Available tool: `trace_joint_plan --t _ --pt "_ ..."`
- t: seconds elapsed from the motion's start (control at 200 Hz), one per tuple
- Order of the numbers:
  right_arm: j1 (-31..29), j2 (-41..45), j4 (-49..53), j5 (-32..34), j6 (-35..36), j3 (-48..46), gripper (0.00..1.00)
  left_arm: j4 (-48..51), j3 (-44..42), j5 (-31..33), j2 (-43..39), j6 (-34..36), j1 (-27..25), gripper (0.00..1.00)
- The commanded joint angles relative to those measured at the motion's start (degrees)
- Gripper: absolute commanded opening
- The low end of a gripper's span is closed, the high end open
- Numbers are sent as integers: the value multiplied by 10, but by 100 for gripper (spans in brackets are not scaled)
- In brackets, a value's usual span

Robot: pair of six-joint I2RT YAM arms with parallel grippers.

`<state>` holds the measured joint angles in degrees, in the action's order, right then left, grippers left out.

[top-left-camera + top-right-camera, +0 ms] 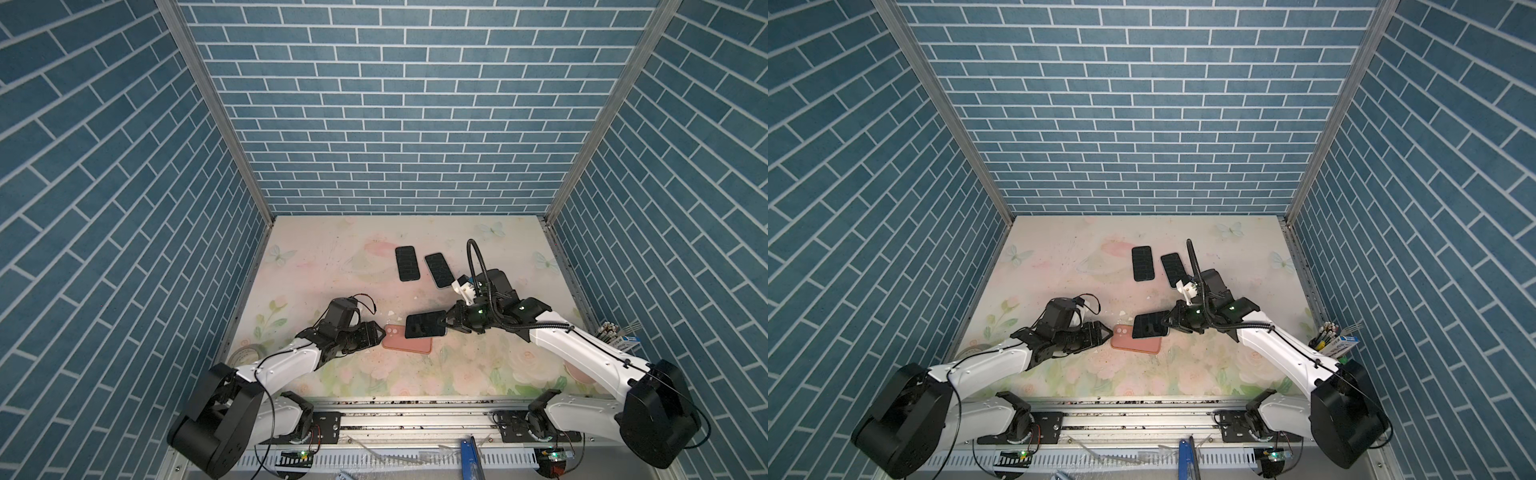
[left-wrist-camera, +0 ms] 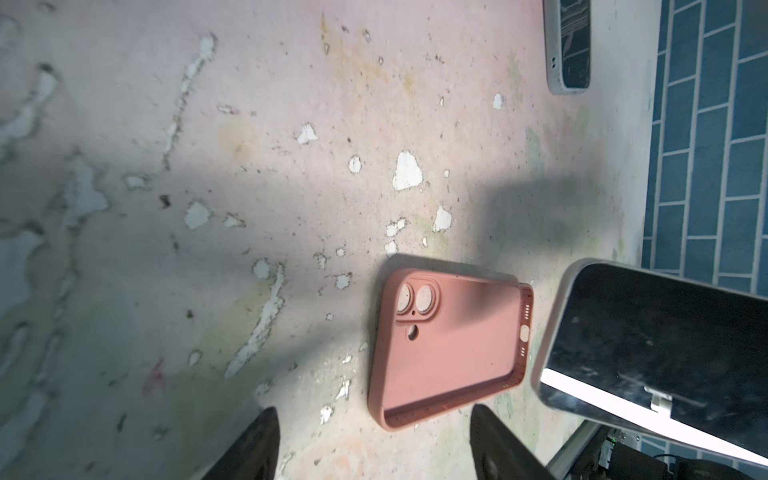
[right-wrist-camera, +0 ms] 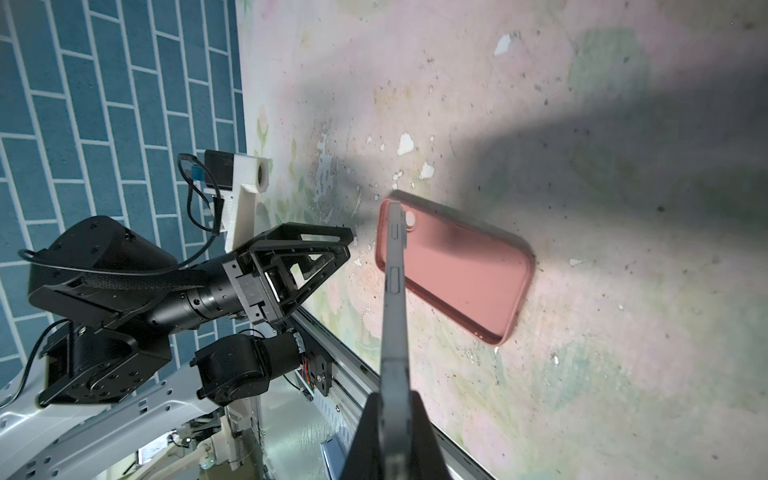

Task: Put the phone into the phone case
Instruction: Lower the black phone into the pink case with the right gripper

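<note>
The phone case (image 1: 409, 345), a matte pink rectangular shell with rounded corners, lies cavity-up on the worn floral bench (image 1: 332, 266). The right claw (image 1: 445, 322), arm stretched low, is clamped on one short end of the glossy black phone (image 1: 424, 324), which is held partly over the case. The left claw (image 1: 380, 332), jaws apart, sits low at the case's camera-cutout end.

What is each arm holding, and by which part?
Right jaws clamp the dark-screened, grey-edged phone by one short end, over the pink phone case. Left jaws stand open by the case's camera end, holding nothing.
</note>
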<state>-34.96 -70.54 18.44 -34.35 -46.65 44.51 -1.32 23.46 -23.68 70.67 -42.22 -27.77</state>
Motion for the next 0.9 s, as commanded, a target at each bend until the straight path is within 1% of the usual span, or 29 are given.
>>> trace_joint_plan --t 0.0,0.055,0.115,0.175,0.245,0.295,0.41,0.47,0.51,0.56,0.65,0.75,0.895 --pt "1 -6 -58 -25 -13 9 0 -25 20 -17 16 14 -2 73" --pt "1 -14 -52 -23 -1 10 0 -26 29 -24 31 21 -1 73" --pt "1 -24 -69 -31 19 4 0 -22 39 -34 49 33 -1 73" --pt "2 -34 -93 -52 59 -9 0 -12 46 -30 60 41 2 72" --pt "3 -51 -67 -49 113 -9 0 -24 40 -31 66 36 7 72" --pt "2 -64 -79 -57 126 -13 0 -24 40 -36 71 38 9 72" --pt "2 -76 -203 -93 87 -66 0 -25 45 -44 87 38 9 72" --pt "2 -78 -289 -94 57 -106 0 -27 50 -49 97 39 9 72" --pt "3 -84 -328 -94 45 -127 0 -27 55 -51 102 40 10 71" --pt "6 -92 -354 -97 37 -143 0 -28 58 -56 108 43 9 71" --pt "19 -103 -416 -124 15 -161 0 -38 54 -61 105 41 9 68" --pt "28 -114 -441 -136 4 -170 0 -39 53 -61 104 41 10 66" --pt "38 -157 -498 -161 -27 -174 0 -39 54 -61 107 40 10 65"
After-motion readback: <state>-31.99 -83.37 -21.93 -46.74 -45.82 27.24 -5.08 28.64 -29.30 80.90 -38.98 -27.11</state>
